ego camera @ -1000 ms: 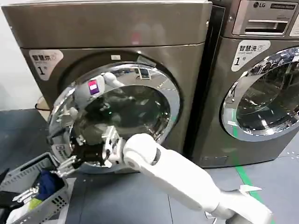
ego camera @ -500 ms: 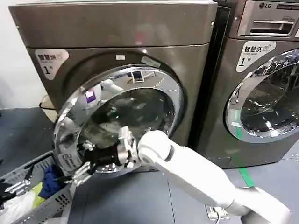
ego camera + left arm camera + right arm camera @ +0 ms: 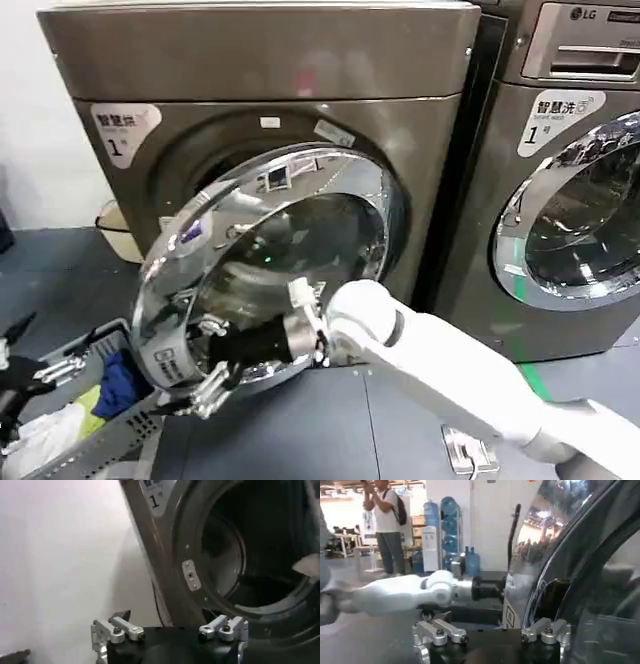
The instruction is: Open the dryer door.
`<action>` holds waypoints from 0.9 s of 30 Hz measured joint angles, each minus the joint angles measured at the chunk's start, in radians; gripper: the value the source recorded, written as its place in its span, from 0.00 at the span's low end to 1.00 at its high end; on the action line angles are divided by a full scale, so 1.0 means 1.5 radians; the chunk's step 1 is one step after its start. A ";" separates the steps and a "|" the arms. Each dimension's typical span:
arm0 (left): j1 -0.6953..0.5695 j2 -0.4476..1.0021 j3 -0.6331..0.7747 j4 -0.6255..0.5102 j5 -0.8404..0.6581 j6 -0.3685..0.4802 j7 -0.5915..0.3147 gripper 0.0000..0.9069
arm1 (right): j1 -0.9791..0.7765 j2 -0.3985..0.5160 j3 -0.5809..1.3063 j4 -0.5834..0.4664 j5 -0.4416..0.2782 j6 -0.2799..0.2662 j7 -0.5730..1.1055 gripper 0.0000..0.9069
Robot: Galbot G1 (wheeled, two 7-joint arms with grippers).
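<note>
Head view: the dryer door [image 3: 270, 265] stands ajar from the dryer [image 3: 265, 110], swung toward the robot's left. The right gripper [image 3: 205, 385] is at its lower chrome rim, jaws spread with nothing clamped, to the right of a laundry basket [image 3: 100, 440].

Left wrist view: the left gripper [image 3: 170, 630], jaws wide and empty, faces the open drum.

Right wrist view: the rim lies just beside one finger.
</note>
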 joint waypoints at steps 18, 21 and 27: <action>-0.098 0.127 0.114 0.058 -0.002 -0.030 0.026 1.00 | -0.088 -0.157 0.075 0.125 0.012 0.008 -0.007 1.00; -0.112 0.144 0.136 0.063 -0.002 -0.039 0.035 1.00 | -0.118 -0.190 0.111 0.145 0.013 0.012 -0.007 1.00; -0.137 0.170 0.187 0.071 -0.003 -0.056 0.051 1.00 | -0.193 -0.250 0.199 0.181 0.017 0.022 -0.007 1.00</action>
